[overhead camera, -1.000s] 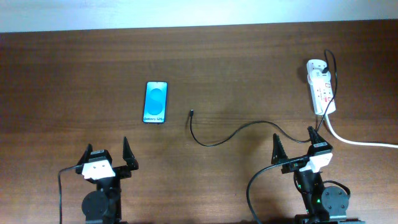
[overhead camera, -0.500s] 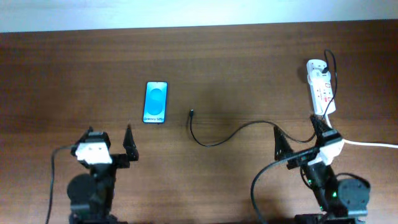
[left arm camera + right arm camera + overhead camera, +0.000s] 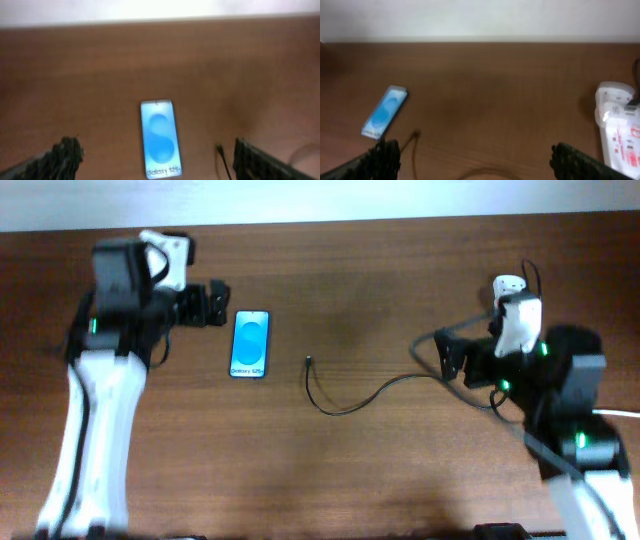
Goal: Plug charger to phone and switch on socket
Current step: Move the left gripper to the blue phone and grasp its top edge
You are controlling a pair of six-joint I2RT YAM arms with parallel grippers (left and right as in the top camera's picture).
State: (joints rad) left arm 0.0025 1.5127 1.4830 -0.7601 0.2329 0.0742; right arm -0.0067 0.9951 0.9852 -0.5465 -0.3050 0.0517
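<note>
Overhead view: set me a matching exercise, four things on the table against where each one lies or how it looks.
Things:
1. phone
2. charger plug
3. socket
4. white cord

Descriptions:
A. far right of the table, mostly covered by the right arm
B. on bare wood just right of the phone, not connected to it
C. left of centre, lying flat, screen lit blue
D. runs off the right edge of the picture

Pairs: 1-C, 2-B, 3-A, 4-D
</note>
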